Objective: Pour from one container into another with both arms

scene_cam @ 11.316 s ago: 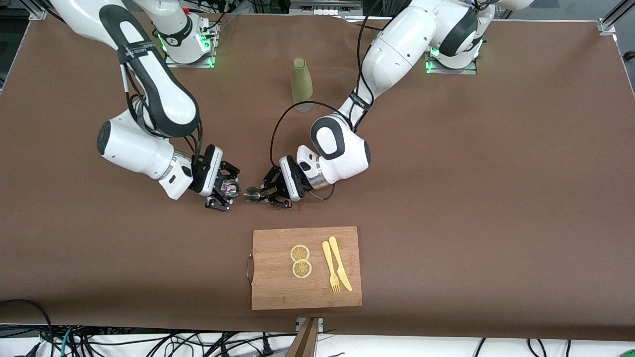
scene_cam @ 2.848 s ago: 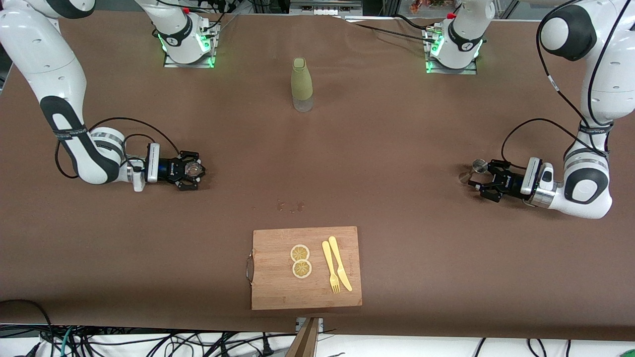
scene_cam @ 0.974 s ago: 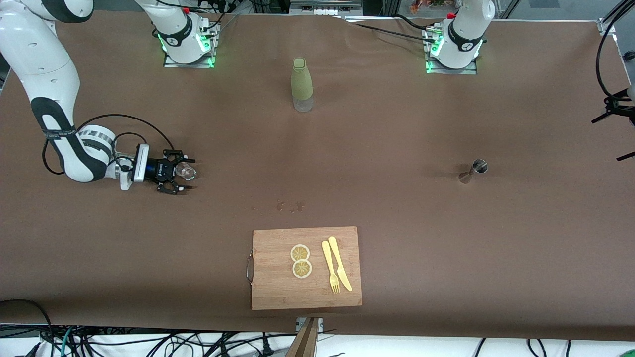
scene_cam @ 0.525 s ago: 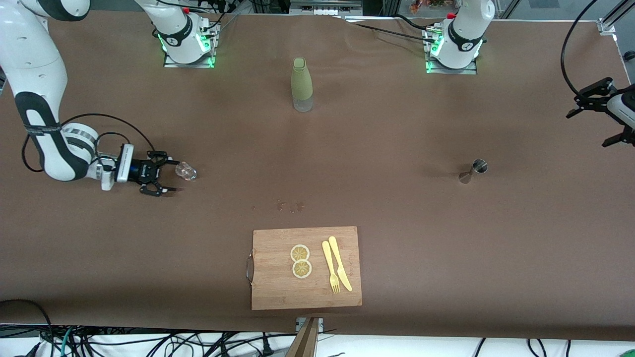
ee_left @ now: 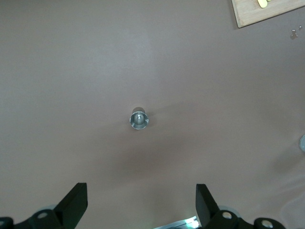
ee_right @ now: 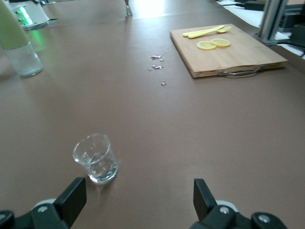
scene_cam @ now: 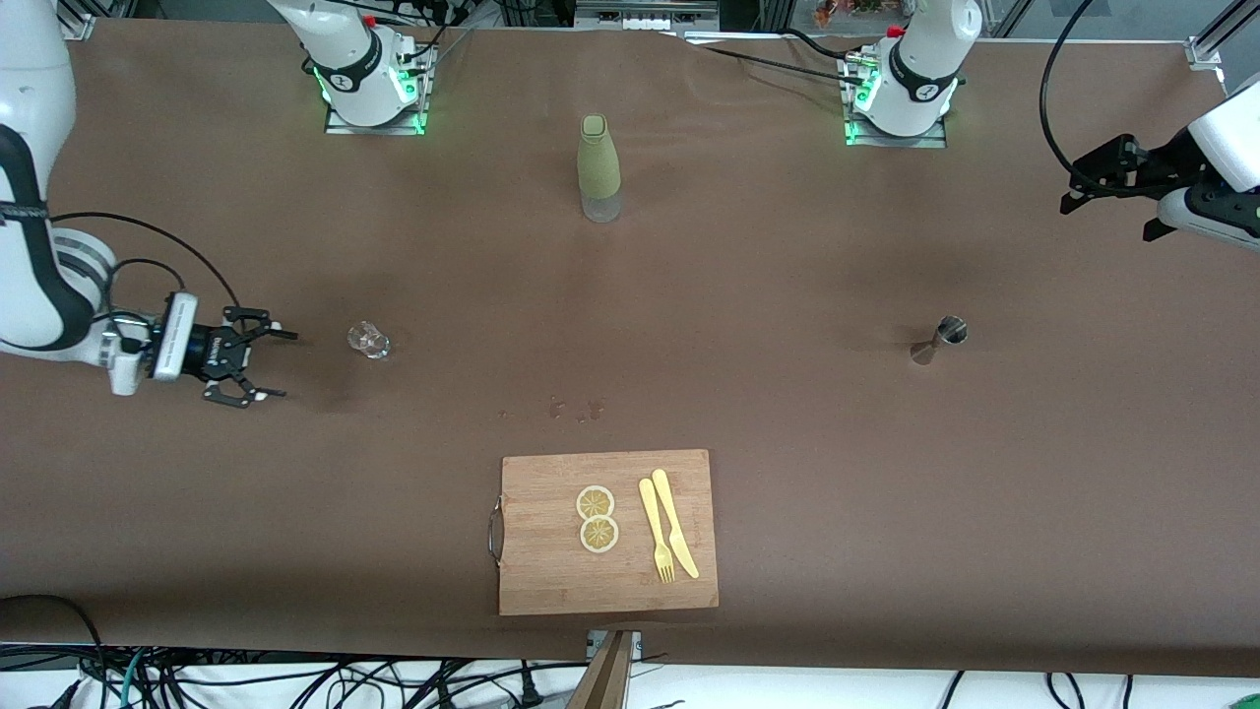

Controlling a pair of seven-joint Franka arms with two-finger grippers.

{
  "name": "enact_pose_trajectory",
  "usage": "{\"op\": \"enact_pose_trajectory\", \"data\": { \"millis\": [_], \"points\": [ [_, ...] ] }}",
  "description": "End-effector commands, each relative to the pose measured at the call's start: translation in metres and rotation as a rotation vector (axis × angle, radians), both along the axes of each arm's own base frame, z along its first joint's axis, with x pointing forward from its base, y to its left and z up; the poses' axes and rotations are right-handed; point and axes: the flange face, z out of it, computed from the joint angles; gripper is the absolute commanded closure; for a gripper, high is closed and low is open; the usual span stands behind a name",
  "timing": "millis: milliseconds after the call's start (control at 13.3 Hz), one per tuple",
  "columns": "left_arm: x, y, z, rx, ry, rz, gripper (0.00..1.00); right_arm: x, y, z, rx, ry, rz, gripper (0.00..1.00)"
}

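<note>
A small clear glass [scene_cam: 368, 340] [ee_right: 95, 158] stands alone on the brown table toward the right arm's end. My right gripper [scene_cam: 287, 365] [ee_right: 137, 200] is low beside it, open and empty, with a gap between its fingertips and the glass. A small metal jigger [scene_cam: 950, 333] [ee_left: 139, 118] stands alone toward the left arm's end. My left gripper [scene_cam: 1098, 197] [ee_left: 138, 210] hangs high over the table at that end, open and empty, and its wrist view looks straight down on the jigger.
A green-sleeved bottle [scene_cam: 598, 167] [ee_right: 16, 43] stands between the two bases. A wooden cutting board [scene_cam: 551, 571] [ee_right: 248, 55] near the front edge carries two lemon slices [scene_cam: 597, 518], a yellow fork and a knife. Spilled drops [scene_cam: 576, 409] lie mid-table.
My right gripper has drawn back from the glass toward its end of the table, leaving the glass standing. My left gripper has swung in from the table's edge, high in the air.
</note>
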Motion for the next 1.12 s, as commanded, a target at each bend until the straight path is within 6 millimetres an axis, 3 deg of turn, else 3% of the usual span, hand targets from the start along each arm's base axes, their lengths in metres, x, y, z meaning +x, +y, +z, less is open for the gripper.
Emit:
{"op": "enact_pose_trajectory", "data": {
  "millis": [0, 225, 450, 525, 749, 1049],
  "points": [
    [-0.001, 0.013, -0.002, 0.036, -0.008, 0.007, 0.0, 0.022, 0.01, 0.051, -0.064, 0.096, -0.063, 0.0],
    [-0.002, 0.014, 0.004, 0.051, -0.022, 0.022, 0.0, 0.052, 0.04, 0.113, -0.195, 0.249, -0.169, 0.0],
    [-0.002, 0.013, 0.009, 0.135, -0.027, 0.327, 0.0, 0.071, 0.086, 0.173, -0.379, 0.393, -0.315, 0.0],
    [-0.003, 0.01, 0.011, 0.165, -0.035, 0.342, 0.0, 0.074, 0.103, 0.187, -0.438, 0.431, -0.369, 0.0],
    [-0.003, 0.008, 0.02, 0.158, -0.059, 0.333, 0.0, 0.072, 0.168, 0.216, -0.573, 0.538, -0.542, 0.0],
    [-0.002, 0.007, 0.018, 0.151, -0.053, 0.337, 0.0, 0.062, 0.221, 0.237, -0.702, 0.643, -0.837, 0.0]
  ]
}}
